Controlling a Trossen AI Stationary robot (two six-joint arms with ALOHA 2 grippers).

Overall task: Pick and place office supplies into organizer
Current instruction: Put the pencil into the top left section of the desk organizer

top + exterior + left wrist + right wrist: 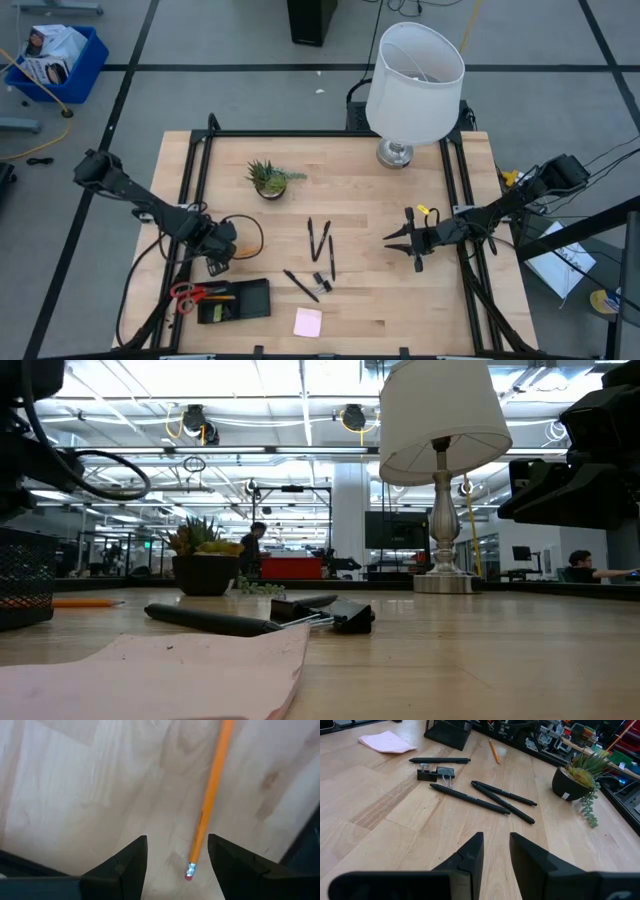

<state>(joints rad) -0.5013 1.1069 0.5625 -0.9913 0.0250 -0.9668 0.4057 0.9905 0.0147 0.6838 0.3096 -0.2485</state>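
An orange pencil lies flat on the wooden table. Its eraser end sits between the fingers of my left gripper, which points down, open, touching nothing. In the high view that gripper hovers just beyond the black organizer. Red-handled scissors rest at the organizer's left end. Four black pens, black clips and a pink pad lie mid-table. My right gripper waits at the right, open and nearly level, facing the pens.
A small potted plant stands toward the far left of the table. A white-shaded lamp stands at the far edge. A black cable loop lies beside my left gripper. Bare wood stretches between the pens and my right gripper.
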